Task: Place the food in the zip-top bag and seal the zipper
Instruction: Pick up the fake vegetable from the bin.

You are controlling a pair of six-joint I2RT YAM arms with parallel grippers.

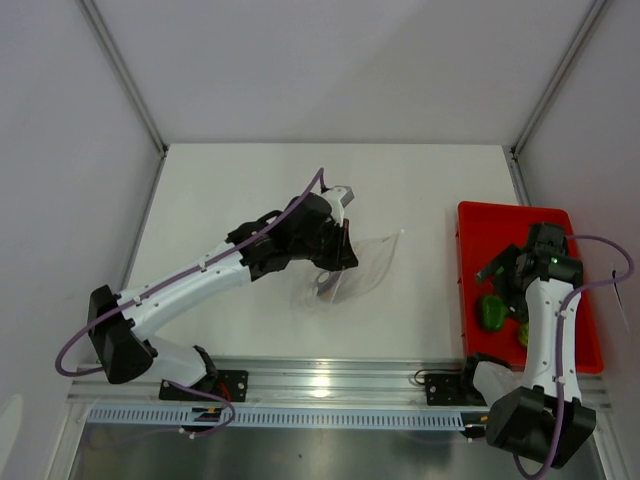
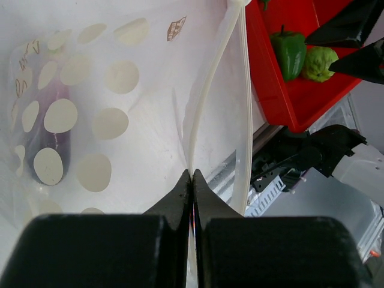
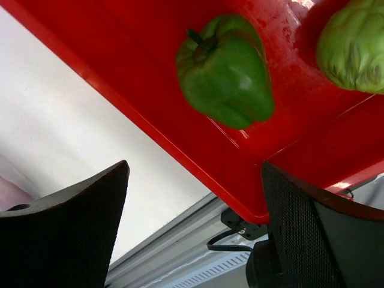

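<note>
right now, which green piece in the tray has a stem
The pepper: darker, smooth and glossy, with a short stem. The other green piece beside it in the tray is paler and bumpy, showing no stem.

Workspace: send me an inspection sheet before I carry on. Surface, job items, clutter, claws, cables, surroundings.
Surface: white table.
Job's things: zip-top bag mid-table; purple piece shows through its dotted plastic; green pepper and pale green knobbly piece in red tray.
Clutter: nothing seen.
Claws: left claw shut on the bag's mouth strip; right claw open over the tray's edge.
Cables: purple cable along each arm.
Surroundings: white walls; metal rail at near edge.
</note>
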